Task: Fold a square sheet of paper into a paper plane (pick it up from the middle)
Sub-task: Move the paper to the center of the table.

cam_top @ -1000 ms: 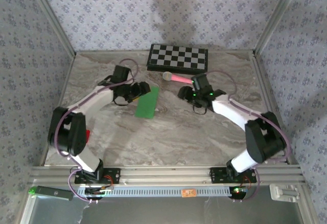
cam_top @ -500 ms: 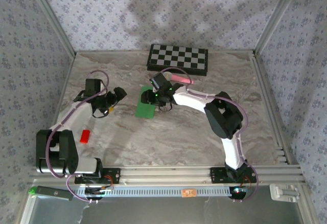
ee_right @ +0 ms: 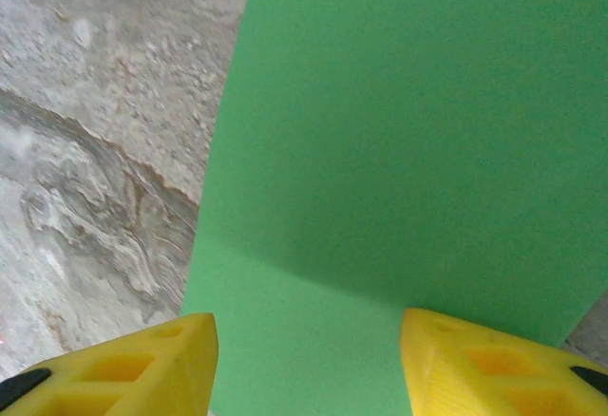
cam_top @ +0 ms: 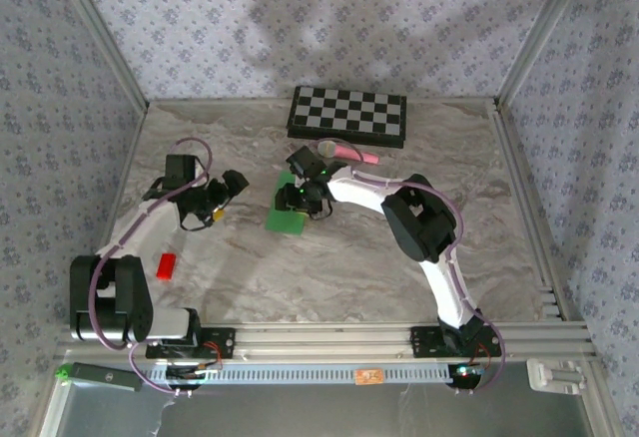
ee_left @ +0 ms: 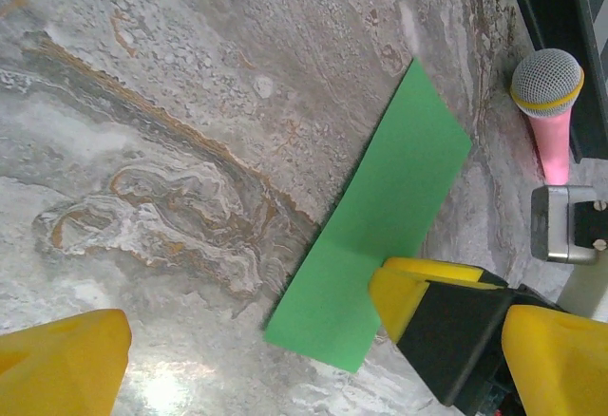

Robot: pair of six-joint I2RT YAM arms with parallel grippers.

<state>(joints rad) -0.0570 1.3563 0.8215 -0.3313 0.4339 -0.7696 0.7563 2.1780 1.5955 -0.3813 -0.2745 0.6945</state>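
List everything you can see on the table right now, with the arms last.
Green paper: one, bright green, flat, left of table centre.
Checkered board: one, black-and-white, far edge.
Microphone: one, pink handle, grey head, just in front of the board.
Small block: one, red, near left.
Table: one, grey marbled.
Left fingers: two, yellow, open, left of the paper.
Right fingers: two, yellow, apart over the paper.

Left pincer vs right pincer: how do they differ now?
Left pincer sits off the paper, to its left; right pincer is down over it. Left pincer's jaws gape wide with nothing between them; right pincer's stand narrower, paper beneath them. Both are yellow-tipped and open.
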